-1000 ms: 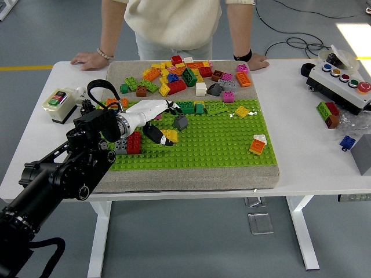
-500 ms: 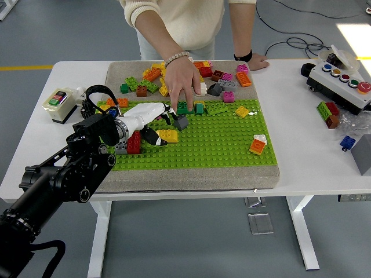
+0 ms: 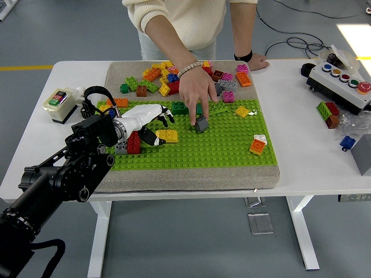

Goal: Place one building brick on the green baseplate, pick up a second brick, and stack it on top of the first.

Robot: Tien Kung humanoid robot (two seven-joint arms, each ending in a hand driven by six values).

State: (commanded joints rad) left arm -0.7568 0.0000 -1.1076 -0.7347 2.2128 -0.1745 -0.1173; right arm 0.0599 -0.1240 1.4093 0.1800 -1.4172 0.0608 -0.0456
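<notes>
A: Start with the big things. What carries it all?

B: A white desk (image 3: pixel 301 150), and on it a grey mat (image 3: pixel 191 176) bearing the green baseplate (image 3: pixel 214 145). A person stands at the far side, one hand (image 3: pixel 255 62) flat on the desk edge.

A: And the robot?

B: The left arm (image 3: pixel 64 174) comes in from the lower left and reaches over the baseplate's left part. Its left hand (image 3: pixel 145 119), white with dark fingertips, is curled loosely just over a yellow brick (image 3: pixel 152 136) that sits on the baseplate; whether the fingers actually grip it I cannot tell.

A: The person's other hand?

B: That reaching hand (image 3: pixel 196 90) is down over the baseplate, fingertips touching a grey brick (image 3: pixel 201 124) near the middle.

A: Other bricks?

B: A loose pile of bricks (image 3: pixel 185 78) lies along the mat's far edge. A red brick (image 3: pixel 133 142) stands at the baseplate's left, beside the robot's wrist. An orange-and-white brick (image 3: pixel 257 144) sits well apart to the right, and a small yellow piece (image 3: pixel 242 111) lies near the far right.

A: Off the mat?

B: A button box (image 3: pixel 343 84) at the far right and a small switch box (image 3: pixel 58 104) at the left.
</notes>
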